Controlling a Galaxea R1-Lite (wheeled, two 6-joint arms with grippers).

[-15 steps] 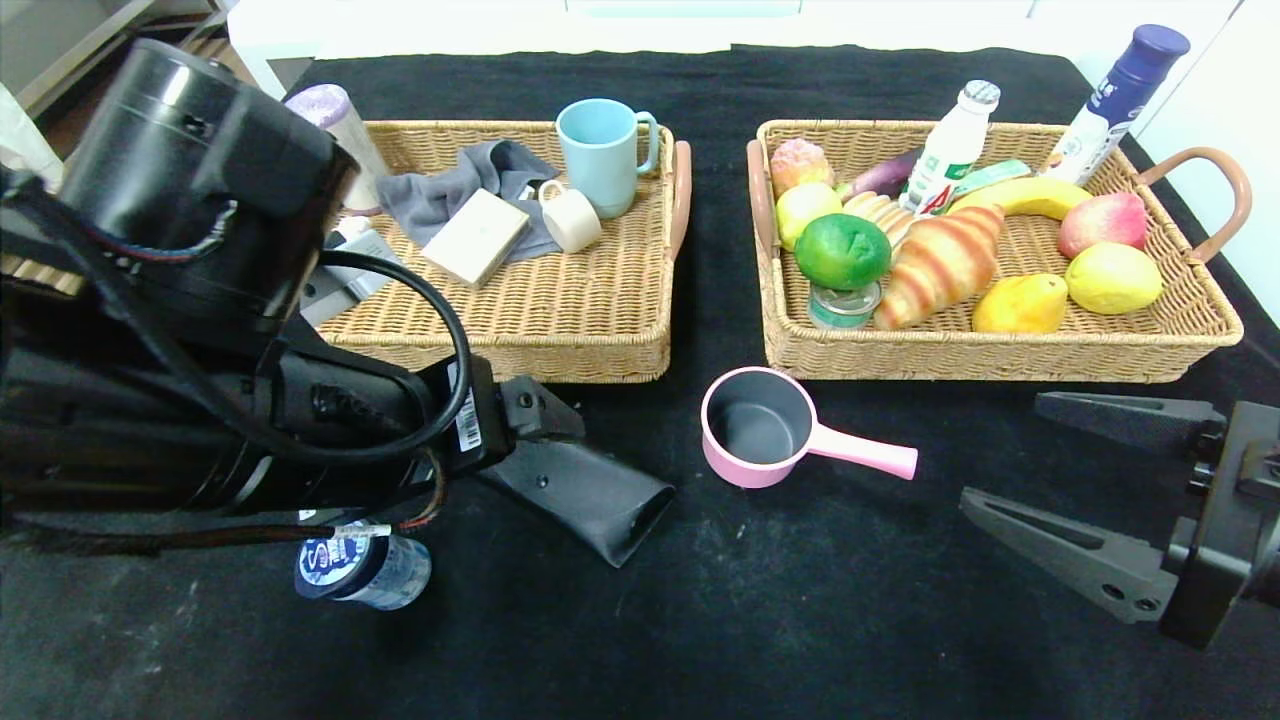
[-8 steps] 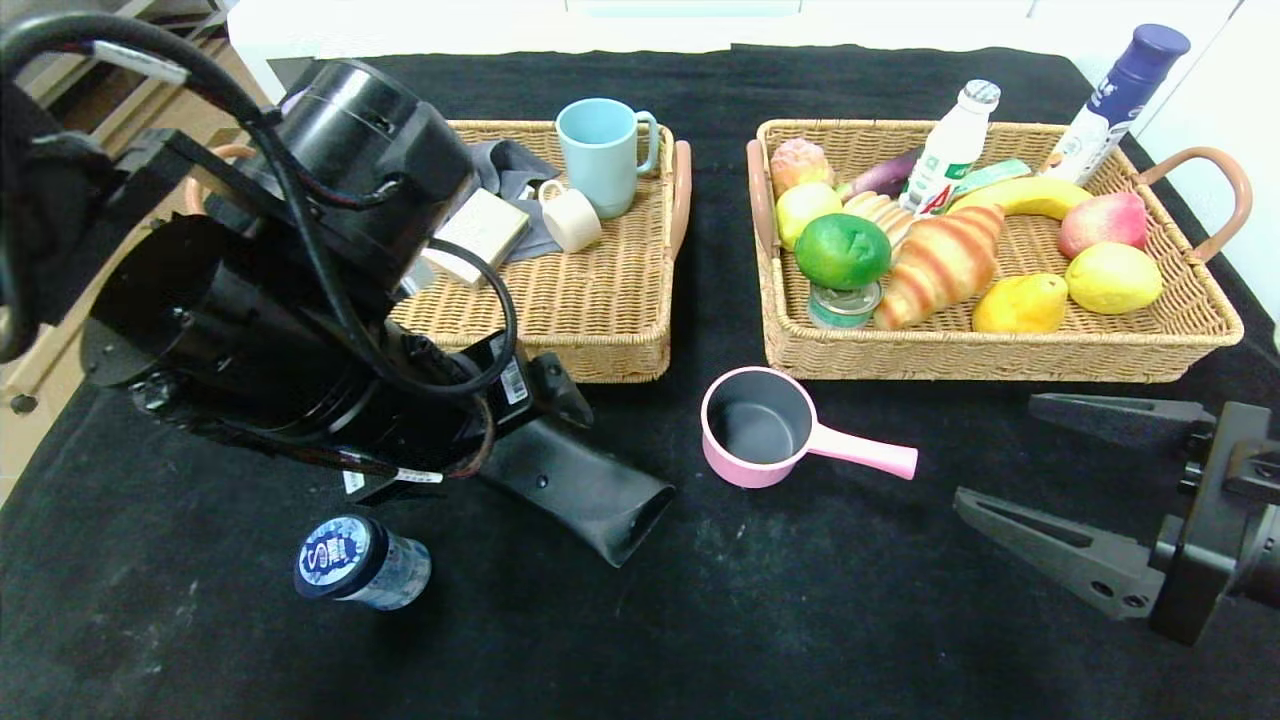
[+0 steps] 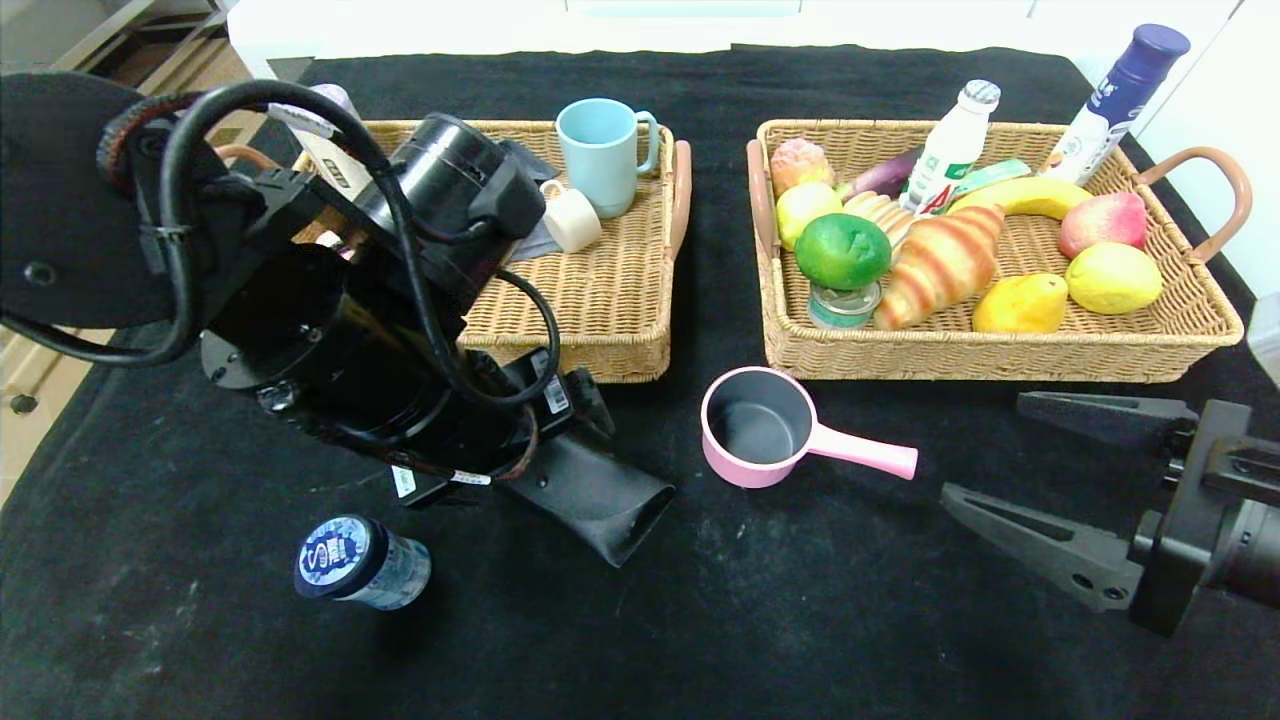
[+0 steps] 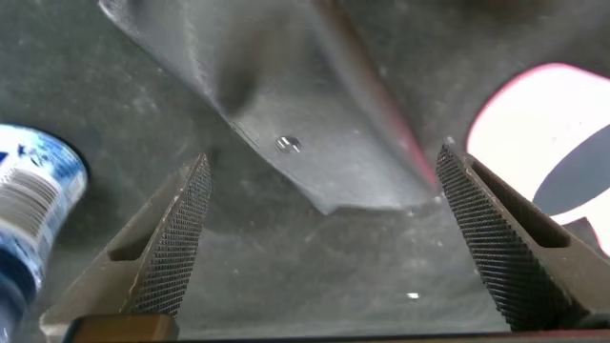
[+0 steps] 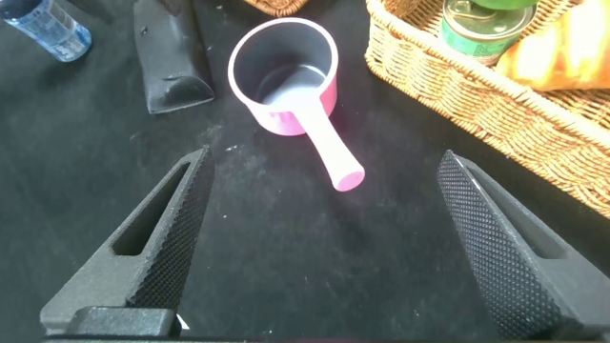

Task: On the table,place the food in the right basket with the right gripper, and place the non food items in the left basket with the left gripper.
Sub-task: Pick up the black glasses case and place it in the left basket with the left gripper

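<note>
A pink saucepan [image 3: 758,425] stands on the black table in front of the right basket [image 3: 1000,358]; it also shows in the right wrist view [image 5: 286,76]. A black wedge-shaped piece [image 3: 595,495] lies to its left. A blue-capped bottle [image 3: 360,562] lies near the front left. My left gripper [image 4: 324,162] is open and empty just above the black wedge; my arm hides it in the head view. My right gripper [image 3: 985,447] is open and empty, low over the table right of the saucepan's handle.
The left basket [image 3: 600,340] holds a blue mug [image 3: 600,155], a small cream cup [image 3: 572,218] and a grey cloth, partly hidden by my left arm. The right basket holds fruit, a croissant, a can and a bottle. A purple-capped bottle [image 3: 1120,95] stands behind it.
My left arm has swung down and to the right over the left basket's front, above the black wedge. My right gripper has drifted slightly left. No object has moved.
</note>
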